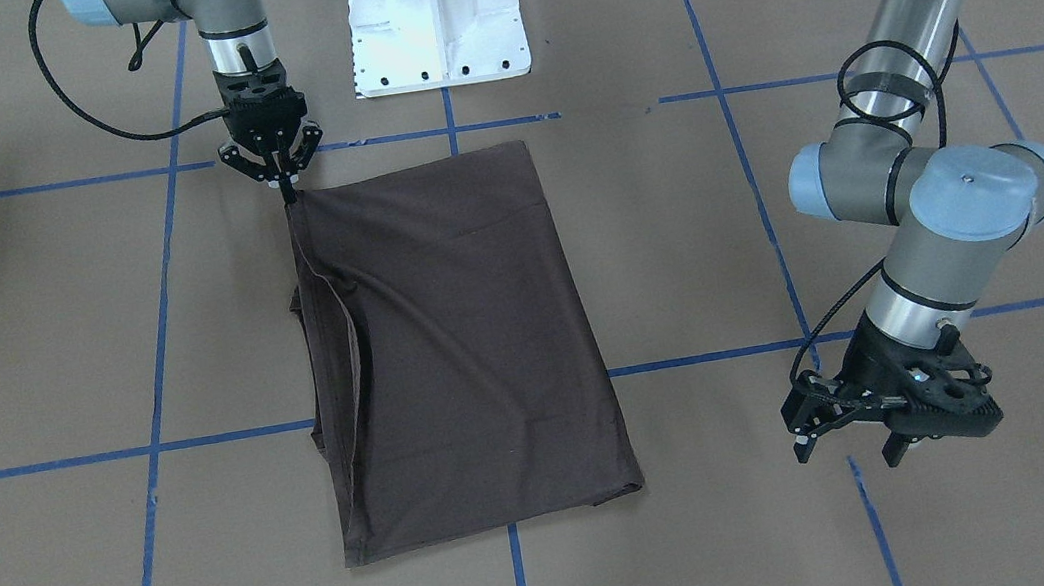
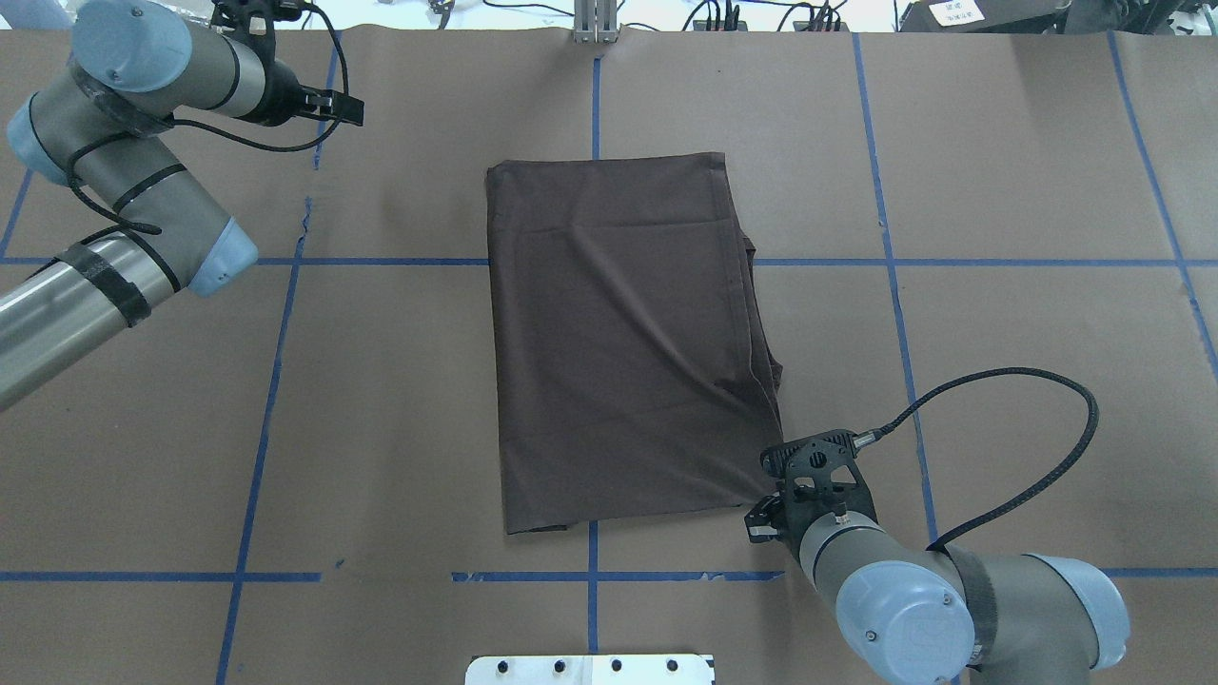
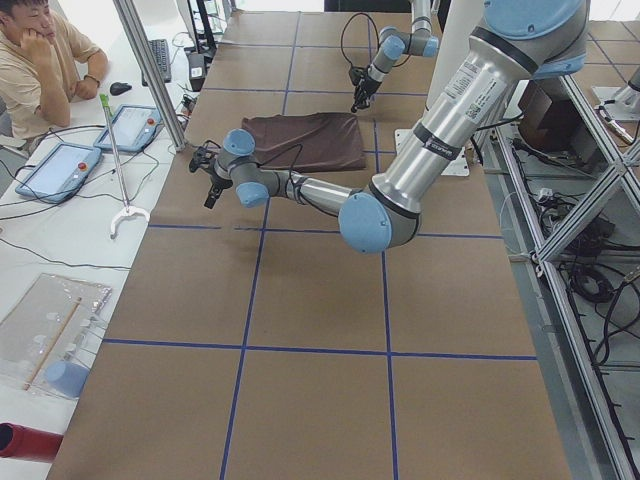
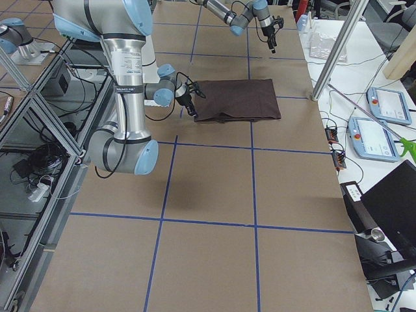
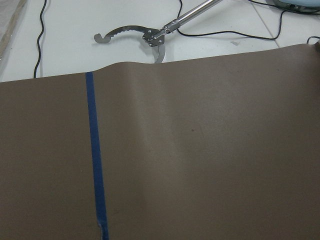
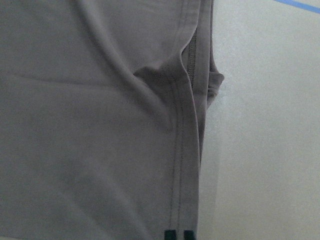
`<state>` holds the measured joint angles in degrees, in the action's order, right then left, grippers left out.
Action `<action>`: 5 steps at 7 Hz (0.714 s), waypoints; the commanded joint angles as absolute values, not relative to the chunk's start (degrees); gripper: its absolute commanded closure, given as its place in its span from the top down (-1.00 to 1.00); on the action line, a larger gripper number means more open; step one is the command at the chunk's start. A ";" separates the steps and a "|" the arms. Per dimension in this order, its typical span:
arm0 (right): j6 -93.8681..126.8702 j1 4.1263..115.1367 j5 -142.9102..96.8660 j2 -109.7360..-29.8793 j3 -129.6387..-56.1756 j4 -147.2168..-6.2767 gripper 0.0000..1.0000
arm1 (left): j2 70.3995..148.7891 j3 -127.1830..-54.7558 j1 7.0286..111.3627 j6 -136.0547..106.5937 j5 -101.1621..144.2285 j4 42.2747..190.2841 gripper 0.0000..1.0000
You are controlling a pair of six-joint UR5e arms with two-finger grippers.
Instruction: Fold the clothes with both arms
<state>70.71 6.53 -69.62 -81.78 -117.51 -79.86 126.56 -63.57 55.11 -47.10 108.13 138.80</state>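
The shirt [image 2: 618, 333] lies folded mid-surface [image 2: 999, 381], its near right corner pinched in the right tool [image 1: 287, 189]; the left tool [image 1: 846, 452] hangs spread and empty, well apart. The corner is best lifted slowly, layers kept aligned

one shirt [image 2: 618, 333] on one desk [image 2: 1028, 362]. two arms, a left arm [image 2: 114, 190] and a right arm [image 2: 933, 599], each with one pincer: left pincer [image 1: 848, 452], right pincer [image 1: 286, 188], two in all. one white base [image 1: 435, 17]. beyond the desk's edge: one person [image 3: 40, 60], two tablets, a near tablet [image 3: 58, 168] and a far tablet [image 3: 130, 125], one grabber [image 3: 122, 215], one keyboard [image 3: 160, 58], one mouse [image 3: 120, 88].
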 commanded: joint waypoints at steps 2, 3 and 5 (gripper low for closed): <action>71.37 13.93 -81.14 -82.17 -119.97 -68.78 1.00 | 126.48 -67.38 53.45 -50.16 108.54 137.82 1.00; 71.63 17.89 -85.04 -82.18 -120.58 -68.03 1.00 | 123.69 -72.81 50.48 -54.27 108.46 137.73 1.00; 76.79 21.96 -89.02 -82.44 -120.85 -63.40 1.00 | 114.13 -89.74 41.37 -71.01 107.50 137.72 1.00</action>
